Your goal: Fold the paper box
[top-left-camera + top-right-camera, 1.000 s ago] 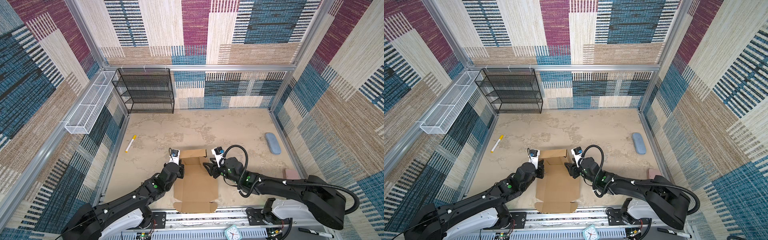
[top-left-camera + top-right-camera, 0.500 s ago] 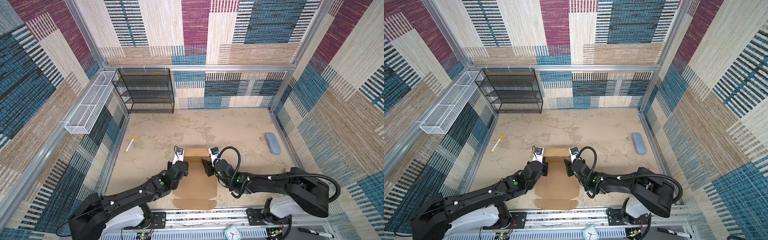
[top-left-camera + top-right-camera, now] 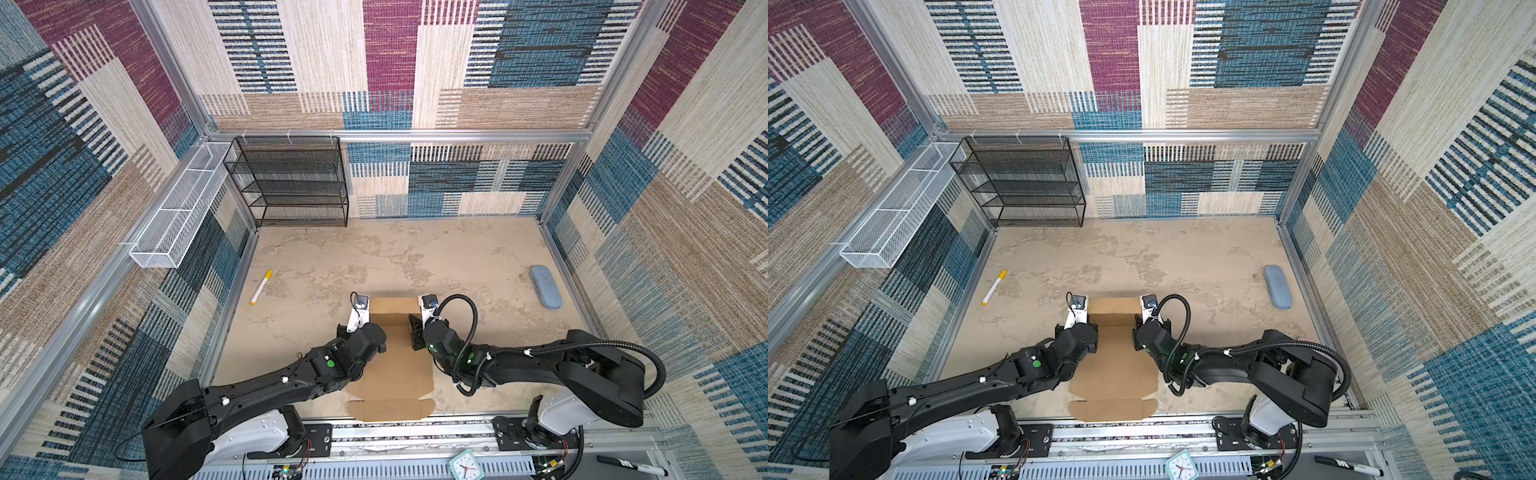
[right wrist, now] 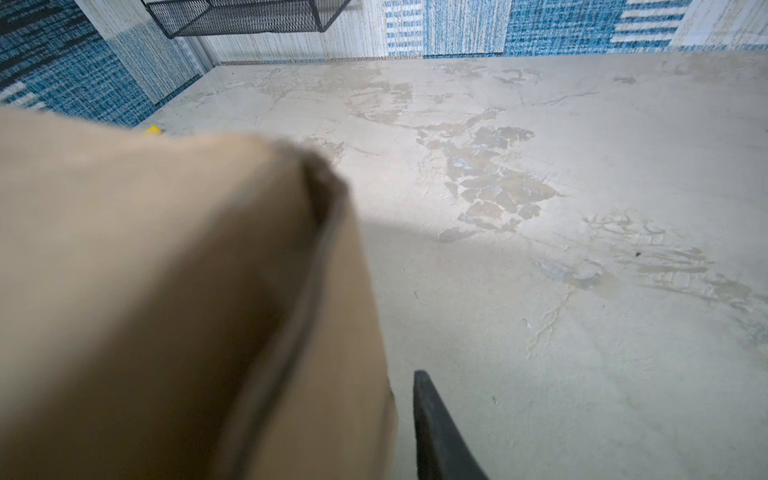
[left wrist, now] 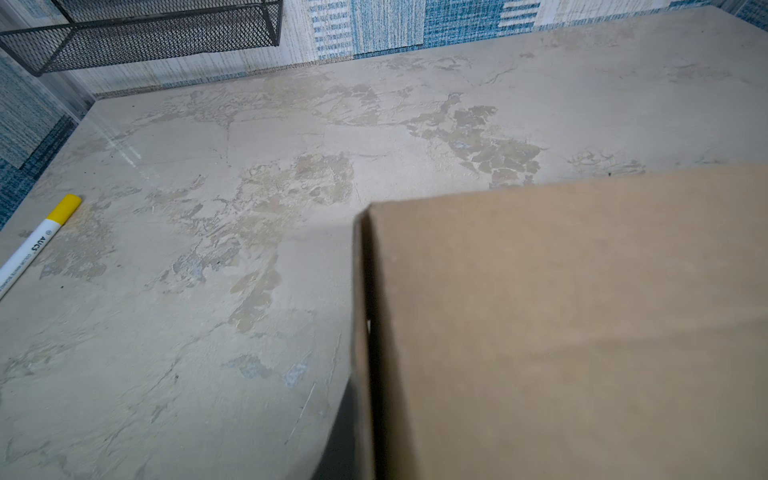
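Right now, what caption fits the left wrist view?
Box corner close to the camera on a mottled table; yellow-capped marker apart, mesh rack by the wall.

Both arms extend forward and low from their near-edge bases, elbows set outward and wrists converging toward the centre, with the left gripper (image 3: 358, 330) fully closed and the right gripper (image 3: 415, 332) jaws partly apart.

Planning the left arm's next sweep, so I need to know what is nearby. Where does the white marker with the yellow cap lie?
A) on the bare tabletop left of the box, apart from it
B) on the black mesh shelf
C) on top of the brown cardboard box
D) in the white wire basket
A: in a top view the white marker with the yellow cap lies on the beige tabletop, clear of the brown cardboard box.
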### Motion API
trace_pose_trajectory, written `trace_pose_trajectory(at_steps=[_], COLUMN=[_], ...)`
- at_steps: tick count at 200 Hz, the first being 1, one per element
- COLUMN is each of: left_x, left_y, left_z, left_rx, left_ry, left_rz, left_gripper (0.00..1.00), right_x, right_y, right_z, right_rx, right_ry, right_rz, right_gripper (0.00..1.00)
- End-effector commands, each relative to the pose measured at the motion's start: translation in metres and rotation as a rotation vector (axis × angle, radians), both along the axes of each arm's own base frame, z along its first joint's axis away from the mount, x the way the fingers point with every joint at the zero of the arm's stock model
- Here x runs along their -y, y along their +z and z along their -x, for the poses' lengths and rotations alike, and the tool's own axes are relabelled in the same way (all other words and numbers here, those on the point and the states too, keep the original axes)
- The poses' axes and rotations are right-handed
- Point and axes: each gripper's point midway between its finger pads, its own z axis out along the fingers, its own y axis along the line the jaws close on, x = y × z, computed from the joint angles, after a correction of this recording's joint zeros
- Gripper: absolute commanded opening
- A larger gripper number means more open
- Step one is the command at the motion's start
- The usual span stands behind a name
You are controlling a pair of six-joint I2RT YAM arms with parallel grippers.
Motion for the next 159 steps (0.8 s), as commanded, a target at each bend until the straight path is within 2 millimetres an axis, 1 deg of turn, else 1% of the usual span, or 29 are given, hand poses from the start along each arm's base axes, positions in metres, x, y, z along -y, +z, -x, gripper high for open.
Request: trace_pose_trajectory(at_steps=[1,9,35,67,99,101,105,106,115,132,159], left_x=[-0.014,-0.014,-0.015,-0.016,-0.014,-0.015,-0.015,-0.015,-0.013,-0.012,-0.01], left_y=[0.007,0.008,0.009,0.009,0.007,0.006,0.006,0.006,0.006,0.007,0.007], left_z=[0.0,0.001,0.003,0.005,0.005,0.005,0.005,0.005,0.004,0.003,0.004], left_rx=[0.013,0.014,0.022,0.027,0.026,0.025,0.024,0.023,0.02,0.02,0.021], left_ry=[0.098,0.106,0.131,0.158,0.183,0.186,0.192,0.193,0.195,0.202,0.207], left_rz=[0.013,0.01,0.0,0.004,-0.005,-0.006,-0.004,-0.003,-0.002,0.003,0.01], left_gripper=[0.0,0.0,0.0,0.0,0.0,0.0,0.0,0.0,0.0,0.0,0.0], right_x=[0.003,0.003,0.005,-0.001,-0.007,-0.007,-0.008,-0.008,-0.008,-0.006,-0.001], right_y=[-0.002,-0.004,-0.011,-0.012,-0.013,-0.014,-0.014,-0.015,-0.016,-0.02,-0.027], right_z=[-0.004,-0.004,-0.006,-0.009,-0.005,-0.005,-0.003,-0.003,-0.001,0.007,0.015], right_rx=[0.007,0.002,-0.017,-0.024,-0.032,-0.033,-0.037,-0.039,-0.048,-0.069,-0.084], right_ry=[-0.028,-0.03,-0.055,-0.042,0.002,0.005,0.013,0.017,0.025,0.049,0.063], right_rz=[0.023,0.029,0.052,0.076,0.076,0.075,0.069,0.068,0.058,0.029,0.008], right_gripper=[0.29,0.29,0.23,0.0,0.0,0.01,0.07,0.1,0.18,0.26,0.34])
